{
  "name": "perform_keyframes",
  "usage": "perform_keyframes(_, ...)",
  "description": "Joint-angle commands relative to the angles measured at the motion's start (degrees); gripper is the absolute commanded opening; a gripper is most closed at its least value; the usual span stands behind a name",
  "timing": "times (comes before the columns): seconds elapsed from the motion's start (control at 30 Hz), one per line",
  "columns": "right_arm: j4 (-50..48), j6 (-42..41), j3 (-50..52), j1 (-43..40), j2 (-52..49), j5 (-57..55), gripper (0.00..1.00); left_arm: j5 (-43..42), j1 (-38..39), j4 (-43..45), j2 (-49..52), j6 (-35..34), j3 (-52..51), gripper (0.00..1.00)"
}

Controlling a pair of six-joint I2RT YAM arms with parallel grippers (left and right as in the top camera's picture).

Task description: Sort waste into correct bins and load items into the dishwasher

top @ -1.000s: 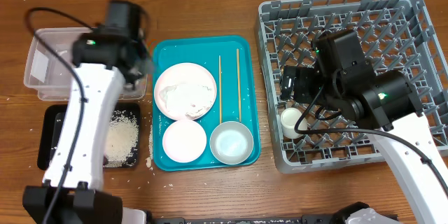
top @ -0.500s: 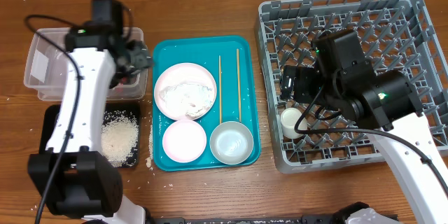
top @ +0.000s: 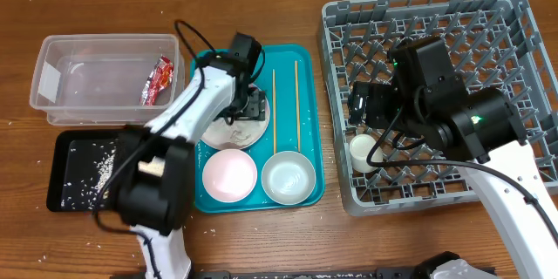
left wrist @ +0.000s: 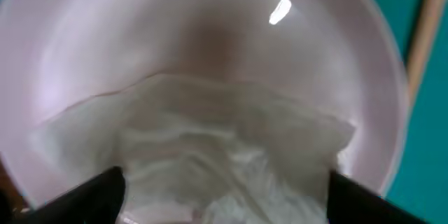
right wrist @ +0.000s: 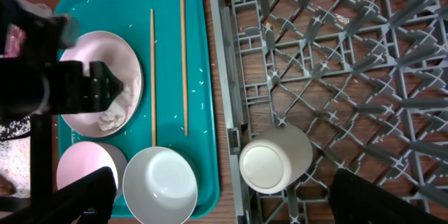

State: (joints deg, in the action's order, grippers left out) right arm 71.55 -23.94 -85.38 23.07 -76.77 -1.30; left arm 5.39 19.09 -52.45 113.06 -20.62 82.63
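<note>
- Hovering low over the plate (left wrist: pixel 210 49) is the left gripper (left wrist: pixel 224 199); the plate's white face nearly fills the left wrist view.
- Its fingers (left wrist: pixel 98 196) are spread wide, one at each lower corner of that view. The napkin (left wrist: pixel 231 147), crumpled and white, lies on the plate between them. Whether the tips touch the paper, cannot tell. Nothing is clamped.
- The plate sits in the far left part of the teal tray (top: pixel 305 61).
- Two chopsticks (top: pixel 274 109) lie just right of the plate, lengthwise on the tray, parallel and not touching each other. A few stray white grains dot the tray around them.
- The pink bowl (top: pixel 229 174) and white bowl (top: pixel 288 177) stand side by side along the tray's near edge, both mouth up. The pink one is just in front of the plate.
- The clear tub (top: pixel 52 61) stands at the far left of the table (top: pixel 261 9). The red wrapper (top: pixel 157 81) is inside it, against the wall nearest the teal tray.
- The black tray (top: pixel 65 200) sits just in front of the tub, with loose rice (top: pixel 100 167) scattered across its floor.
- The right gripper (right wrist: pixel 224 192) hangs over the left side of the grey dish rack (top: pixel 418 0). Its fingers are wide apart and hold nothing.
- The cup (right wrist: pixel 274 159), small and white, rests among the pegs near the rack's left edge, with a round end facing the right wrist camera. It lies below the open gripper, apart from both fingers. Upright or tilted, cannot tell.
</note>
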Motion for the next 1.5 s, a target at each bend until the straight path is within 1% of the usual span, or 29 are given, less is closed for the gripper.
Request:
perform_keyframes(0.0, 0.0, -0.02, -0.83, 0.15, 0.13, 0.15, 1.0, -0.79, -0.31, 0.07, 3.1, 0.94, -0.5, 0.57)
perform_keyframes(0.03, 0.17, -0.02, -0.83, 0.15, 0.13, 0.15, 1.0, -1.92, -0.33, -0.31, 2.97, 0.94, -0.2, 0.38)
perform_keyframes(0.07, 0.24, -0.02, -0.83, 0.15, 0.13, 0.15, 1.0, -3.04, -0.46, -1.29, 2.49, 0.87, 0.55, 0.17)
perform_keyframes(0.1, 0.35, -0.02, -0.83, 0.15, 0.13, 0.13, 1.0, -4.15, -0.61, -2.27, 2.19, 0.87, 1.51, 0.04)
perform_keyframes(0.17, 0.35, 0.0, -0.83, 0.15, 0.13, 0.13, 1.0, -6.34, -1.01, -5.35, 0.92, 0.87, 4.83, 0.04)
perform_keyframes(0.2, 0.35, 0.0, -0.83, 0.15, 0.13, 0.13, 1.0, -6.54, -1.38, -9.27, -0.63, 0.7, 9.01, 0.04)
perform_keyframes(0.3, 0.39, -0.02, -0.83, 0.15, 0.13, 0.13, 1.0, -6.43, -2.47, -14.86, -3.74, 0.74, 15.58, 0.04)
perform_keyframes(0.37, 0.39, -0.02, -0.83, 0.15, 0.13, 0.13, 1.0, -5.46, -3.72, -17.29, -5.79, 0.76, 19.37, 0.04)
perform_keyframes(0.43, 0.42, -0.02, -0.83, 0.15, 0.13, 0.15, 1.0, -2.75, -5.38, -18.73, -7.74, 0.79, 22.18, 0.04)
perform_keyframes(0.53, 0.44, -0.02, -0.83, 0.15, 0.13, 0.13, 1.0, 4.26, -8.57, -18.91, -10.1, 0.76, 23.28, 0.04)
perform_keyframes(0.63, 0.37, -0.02, -0.83, 0.15, 0.13, 0.13, 1.0, 10.88, -12.44, -18.78, -10.32, 0.72, 23.26, 0.04)
perform_keyframes(0.7, 0.35, -0.02, -0.83, 0.15, 0.13, 0.13, 1.0, 12.2, -15.19, -17.59, -9.29, 0.74, 23.23, 0.04)
perform_keyframes(0.87, 0.61, -0.02, -0.83, 0.15, 0.13, 0.15, 1.0, 11.04, -21.2, -13.6, -4.44, 0.7, 23.23, 0.05)
perform_keyframes(0.9, 0.79, -0.02, -0.83, 0.15, 0.13, 0.15, 1.0, 9.75, -22.1, -13.07, -3.19, 0.72, 23.23, 0.29)
perform_keyframes(0.93, 0.94, -0.02, -0.83, 0.15, 0.13, 0.15, 1.0, 8.2, -22.73, -12.74, -2.19, 0.76, 23.23, 0.82)
perform_keyframes(0.97, 1.05, -0.02, -0.83, 0.15, 0.13, 0.15, 1.0, 6.21, -23.3, -12.96, -1.42, 1.49, 23.3, 1.0)
perform_keyframes(1.1, 1.01, -0.02, -0.83, 0.15, 0.13, 0.13, 1.0, 0.15, -24.06, -16.94, -1.6, 2.47, 24.63, 1.0)
perform_keyframes(1.13, 0.94, -0.02, -0.83, 0.15, 0.13, 0.15, 1.0, -1.09, -23.93, -19.5, -2.27, 2.47, 26.36, 0.94)
perform_keyframes(1.23, 1.03, -0.02, -0.83, 0.15, 0.13, 0.15, 1.0, -2.51, -22.64, -25.62, -5.51, 2.47, 29.79, 0.89)
perform_keyframes(1.37, 1.14, -0.02, -0.83, 0.15, 0.13, 0.15, 1.0, -4.61, -19.65, -30.23, -11.37, 2.43, 30.51, 0.89)
perform_keyframes(1.47, 1.22, -0.02, -0.83, 0.15, 0.13, 0.15, 1.0, -4.92, -15.56, -32.39, -14.58, 1.7, 30.51, 0.9)
